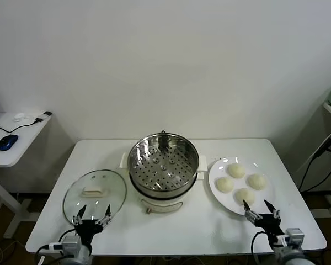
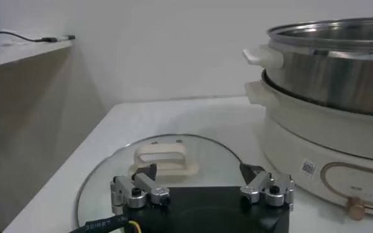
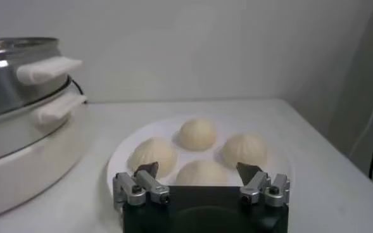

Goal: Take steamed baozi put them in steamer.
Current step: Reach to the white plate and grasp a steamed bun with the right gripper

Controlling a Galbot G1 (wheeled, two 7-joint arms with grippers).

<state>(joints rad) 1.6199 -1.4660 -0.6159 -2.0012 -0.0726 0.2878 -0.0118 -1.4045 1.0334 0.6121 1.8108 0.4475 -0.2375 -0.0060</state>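
Several cream-white steamed baozi [image 1: 236,170] lie on a white plate [image 1: 215,182] at the table's right. The nearest bun [image 3: 202,173] sits just beyond my right gripper [image 3: 197,170], which is open and empty at the plate's near edge [image 1: 260,208]. The steel steamer [image 1: 163,160] with its perforated tray stands mid-table on a cream base [image 2: 313,136]; nothing lies in it. My left gripper [image 1: 94,212] is open and empty at the near rim of the glass lid [image 1: 95,192], its fingers [image 2: 147,173] framing the lid's handle [image 2: 163,156].
A side desk [image 1: 14,132] with a blue mouse [image 1: 7,142] and cable stands at the left. A black cable [image 1: 319,160] hangs at the right of the table. Bare tabletop [image 1: 182,226] runs along the front edge between the grippers.
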